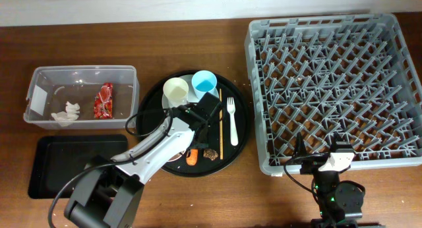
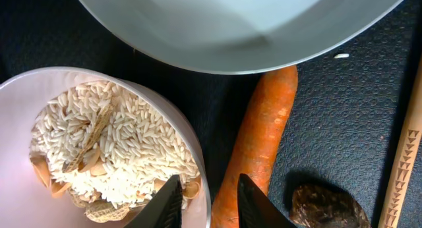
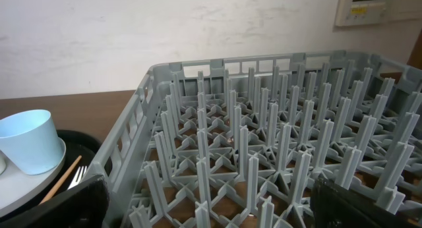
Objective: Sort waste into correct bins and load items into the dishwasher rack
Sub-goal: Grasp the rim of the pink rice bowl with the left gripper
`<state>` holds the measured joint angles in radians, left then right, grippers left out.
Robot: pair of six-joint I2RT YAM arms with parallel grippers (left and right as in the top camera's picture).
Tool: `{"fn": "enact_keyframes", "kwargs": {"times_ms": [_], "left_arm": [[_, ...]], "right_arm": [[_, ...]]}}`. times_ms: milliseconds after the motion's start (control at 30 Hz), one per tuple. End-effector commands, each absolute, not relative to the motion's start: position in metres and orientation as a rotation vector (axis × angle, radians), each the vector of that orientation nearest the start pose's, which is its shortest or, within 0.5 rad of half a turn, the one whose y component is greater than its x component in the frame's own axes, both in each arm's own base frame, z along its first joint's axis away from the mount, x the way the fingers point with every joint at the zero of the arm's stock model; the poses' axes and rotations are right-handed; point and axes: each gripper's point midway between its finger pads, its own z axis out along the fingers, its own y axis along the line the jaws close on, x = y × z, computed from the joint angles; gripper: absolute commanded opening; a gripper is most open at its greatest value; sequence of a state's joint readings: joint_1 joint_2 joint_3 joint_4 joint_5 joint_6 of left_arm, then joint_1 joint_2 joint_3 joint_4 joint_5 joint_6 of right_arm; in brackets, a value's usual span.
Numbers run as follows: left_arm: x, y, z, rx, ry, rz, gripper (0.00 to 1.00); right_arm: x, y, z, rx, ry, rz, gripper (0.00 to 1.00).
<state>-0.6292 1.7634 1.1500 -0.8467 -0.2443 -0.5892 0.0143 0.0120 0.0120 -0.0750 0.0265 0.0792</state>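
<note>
Over the large round black tray (image 1: 242, 122), the left tool (image 2: 210, 208) hangs with its jaws a little apart and nothing visibly clamped. One tip lies over the inside of the small white bowl (image 2: 16, 122), the other over the near end of the orange carrot (image 2: 260, 136).

That spot on the tray is crowded. The bowl, heaped with beige rice-like scraps (image 2: 125, 142), sits just beside the carrot. A small brown lump (image 2: 330, 205) and the thin wooden stick (image 2: 405, 162) lie on the carrot's other side, and the pale plate (image 2: 231, 24) reaches its far tip. Also on the tray are the cream cup (image 1: 175, 89), the light blue cup (image 1: 204, 80) and the white fork (image 1: 232, 119).

Left of the tray, the clear tub (image 1: 33, 89) holds the crumpled tissue (image 1: 68, 111) and the red wrapper (image 1: 103, 100). The shallow black tray (image 1: 72, 162) lies nearer the robot. Right of the tray stands the grey dishwasher rack (image 1: 330, 83). The right tool (image 3: 211, 208) sits at its near edge, jaws spread wide, holding nothing.
</note>
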Motion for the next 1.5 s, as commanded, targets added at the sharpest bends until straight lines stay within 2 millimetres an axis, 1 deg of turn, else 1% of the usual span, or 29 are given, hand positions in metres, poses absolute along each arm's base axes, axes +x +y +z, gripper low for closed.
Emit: {"fn": "enact_keyframes", "kwargs": {"times_ms": [0,100,200,267,300,433,567,700,733,933,967,1033,1100,1133,1167,1200,1267,1333,1400,1467], "left_arm": [[0.29,-0.158,0.03,0.008,2.922,0.248,0.27],[0.288,-0.157,0.023,0.012,2.938,0.266,0.27],[0.288,-0.157,0.023,0.012,2.938,0.267,0.27],[0.289,-0.157,0.023,0.011,2.937,0.267,0.22],[0.289,-0.156,0.023,0.011,2.937,0.267,0.22],[0.292,-0.149,0.023,-0.025,2.94,0.27,0.22],[0.293,-0.149,0.023,-0.027,2.938,0.272,0.21],[0.296,-0.144,0.025,-0.028,2.914,0.313,0.21],[0.297,-0.142,0.026,-0.029,2.905,0.328,0.12],[0.295,-0.141,0.026,-0.025,2.912,0.334,0.11],[0.294,-0.14,0.028,-0.024,2.916,0.34,0.01],[0.296,-0.14,0.04,-0.025,2.908,0.345,0.0],[0.299,-0.142,0.056,-0.034,2.88,0.308,0.0],[0.298,-0.142,0.06,-0.036,2.874,0.3,0.0],[0.297,-0.141,0.063,-0.036,2.872,0.297,0.0],[0.297,-0.141,0.064,-0.036,2.871,0.296,0.04],[0.297,-0.141,0.064,-0.014,2.871,0.299,0.0],[0.298,-0.141,0.067,0.025,2.867,0.305,0.0],[0.3,-0.136,0.084,-0.002,2.841,0.281,0.0],[0.303,-0.124,0.105,-0.073,2.812,0.216,0.0]], "right_arm": [[0.246,-0.002,0.155,0.081,1.649,0.047,0.99],[0.246,-0.002,0.155,0.081,1.649,0.047,0.99],[0.246,-0.002,0.155,0.081,1.649,0.047,0.99],[0.246,-0.002,0.155,0.081,1.649,0.047,0.99],[0.246,-0.002,0.155,0.081,1.649,0.047,0.99],[0.246,-0.002,0.155,0.081,1.649,0.047,0.99],[0.246,-0.002,0.155,0.081,1.649,0.047,0.98],[0.246,-0.002,0.155,0.081,1.649,0.047,0.99],[0.246,-0.002,0.155,0.081,1.649,0.047,0.99],[0.246,-0.002,0.155,0.081,1.649,0.047,0.99],[0.246,-0.002,0.155,0.081,1.649,0.047,0.99],[0.246,-0.002,0.155,0.081,1.649,0.047,0.99],[0.246,-0.002,0.155,0.081,1.649,0.047,0.99],[0.246,-0.002,0.155,0.081,1.649,0.047,0.99],[0.246,-0.002,0.155,0.081,1.649,0.047,0.99],[0.246,-0.002,0.155,0.081,1.649,0.047,0.99],[0.246,-0.002,0.155,0.081,1.649,0.047,0.99],[0.246,-0.002,0.155,0.081,1.649,0.047,0.99],[0.246,-0.002,0.155,0.081,1.649,0.047,0.99],[0.246,-0.002,0.155,0.081,1.649,0.047,0.99]]}}
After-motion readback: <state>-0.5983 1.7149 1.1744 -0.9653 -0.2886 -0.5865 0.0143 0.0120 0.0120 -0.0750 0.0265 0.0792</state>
